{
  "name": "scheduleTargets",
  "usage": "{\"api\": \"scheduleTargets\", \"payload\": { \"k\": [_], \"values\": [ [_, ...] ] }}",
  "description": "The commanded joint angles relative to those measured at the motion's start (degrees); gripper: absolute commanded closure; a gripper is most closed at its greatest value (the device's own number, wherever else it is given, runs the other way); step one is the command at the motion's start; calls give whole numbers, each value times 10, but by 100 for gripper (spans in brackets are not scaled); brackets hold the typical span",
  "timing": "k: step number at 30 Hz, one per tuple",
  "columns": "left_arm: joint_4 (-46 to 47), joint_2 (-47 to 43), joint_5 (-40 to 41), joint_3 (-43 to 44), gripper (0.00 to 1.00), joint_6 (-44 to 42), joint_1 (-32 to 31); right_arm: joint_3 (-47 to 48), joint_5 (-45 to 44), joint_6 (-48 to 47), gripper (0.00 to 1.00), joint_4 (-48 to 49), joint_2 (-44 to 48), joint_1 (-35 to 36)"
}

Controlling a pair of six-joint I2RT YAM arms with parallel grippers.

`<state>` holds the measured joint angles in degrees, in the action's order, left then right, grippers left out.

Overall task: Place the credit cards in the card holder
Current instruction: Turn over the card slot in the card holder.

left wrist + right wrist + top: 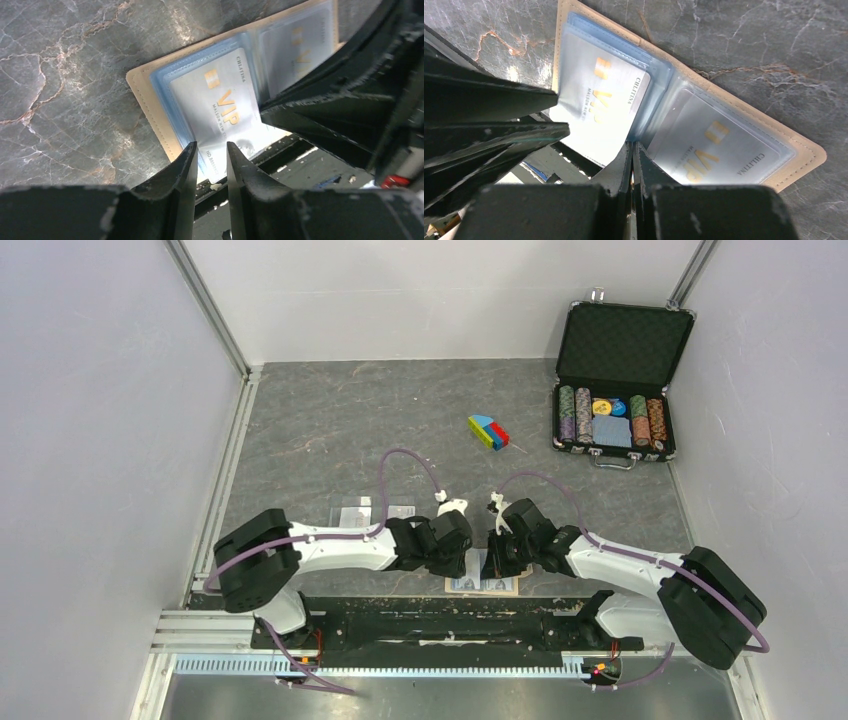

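— How many cards did you count?

— Two, both pale with gold "VIP" lettering. The first credit card (220,102) sat partly inside one clear pocket of the card holder (141,86), its free end sticking out past the holder's near edge. The second credit card (719,150) lay fully inside the other pocket.

— And the holder?

— One only, spread open and flat on the tabletop (340,420), at the near edge between the two arms.

— The tools?

— Two. The left tool (211,147) had its fingers a narrow gap apart, with the first card's protruding end showing in that gap; I could not tell whether they touched it. The right tool (632,146) was clenched, fingers pressed together, tips at the holder's middle fold. Whether something thin was pinched there, I could not tell.

— Anything else?

— One open black poker-chip case (622,345) at the far right, and one coloured block (488,432) well apart from the holder.
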<state>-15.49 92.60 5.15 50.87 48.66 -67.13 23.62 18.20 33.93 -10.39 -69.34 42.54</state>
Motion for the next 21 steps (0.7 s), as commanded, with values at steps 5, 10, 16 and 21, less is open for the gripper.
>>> {"api": "scheduleTargets", "payload": {
  "k": [5,10,16,21],
  "values": [
    [127,-87,-29,-19,68,38,-7,5,-7,-2,100,-6,-11,10],
    [153,-81,-48,-29,67,43,-6,6,-8,-2,100,-6,-9,10],
    [172,-51,-67,-34,66,58,-6,6,-9,-1,100,-7,-8,11],
    [114,-82,-32,-59,55,74,19,4,-10,-1,100,-7,-7,11]
  ]
}}
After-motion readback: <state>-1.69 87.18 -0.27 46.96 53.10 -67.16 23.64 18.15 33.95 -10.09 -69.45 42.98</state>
